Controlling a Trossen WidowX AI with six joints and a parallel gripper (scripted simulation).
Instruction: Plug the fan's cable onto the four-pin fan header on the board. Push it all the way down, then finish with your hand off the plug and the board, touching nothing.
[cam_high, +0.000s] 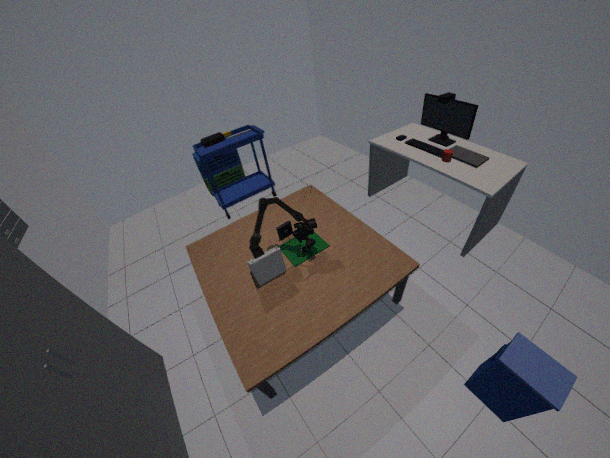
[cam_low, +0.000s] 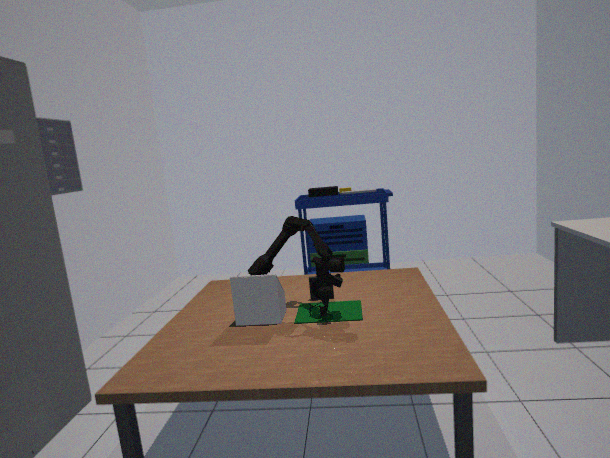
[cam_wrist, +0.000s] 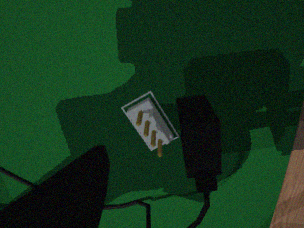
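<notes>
The green board (cam_high: 321, 243) (cam_low: 351, 310) (cam_wrist: 60, 36) lies flat on the wooden table (cam_high: 320, 310) (cam_low: 300, 360). In the wrist view its white four-pin header (cam_wrist: 151, 124) stands bare, with gold pins showing. The small black fan (cam_high: 284, 230) (cam_low: 315, 289) stands at the board's back edge. My gripper (cam_high: 307, 246) (cam_low: 323, 308) is open and empty, pointing down just above the board. One dark finger (cam_wrist: 56, 216) shows at the lower left of the wrist view.
A grey box (cam_high: 268, 266) (cam_low: 258, 300) stands on the table beside the board, next to the arm's base. A blue cart (cam_high: 232, 162) (cam_low: 345, 227) stands behind the table. A desk with a monitor (cam_high: 447, 117) and a blue crate (cam_high: 520, 377) stand on the floor, away from the table.
</notes>
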